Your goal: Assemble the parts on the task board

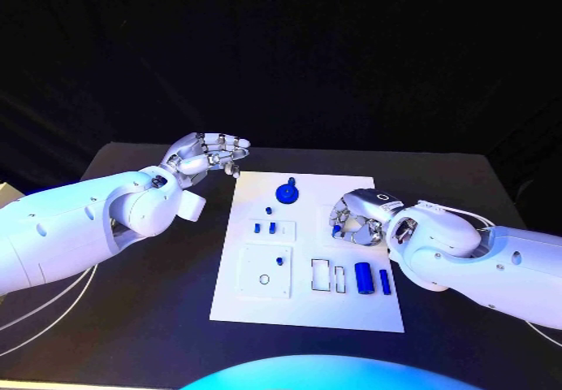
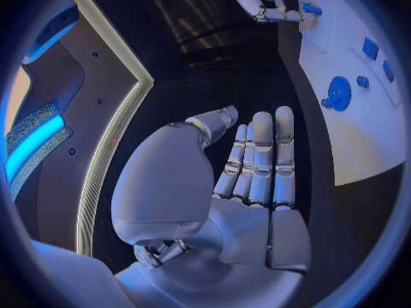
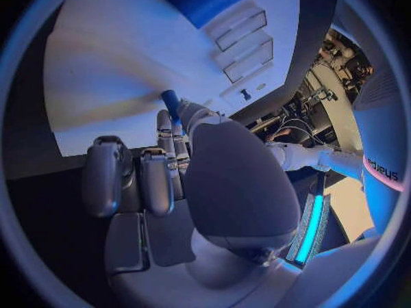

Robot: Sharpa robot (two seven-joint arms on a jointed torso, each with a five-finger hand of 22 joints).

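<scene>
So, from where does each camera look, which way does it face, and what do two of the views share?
Head view: on the robot's head, looking down at the task board; both arms, left hand and right hand show.
Left wrist view: behind the left hand, open, toward the board's edge.
Right wrist view: behind the right hand, which pinches a small blue part over the board.
Shared: the round blue part shows in the head and left wrist views.

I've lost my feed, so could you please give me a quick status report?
Left hand open, off the board's far-left corner. Right hand pinching a small blue part over the task board. Nothing in the way.
</scene>
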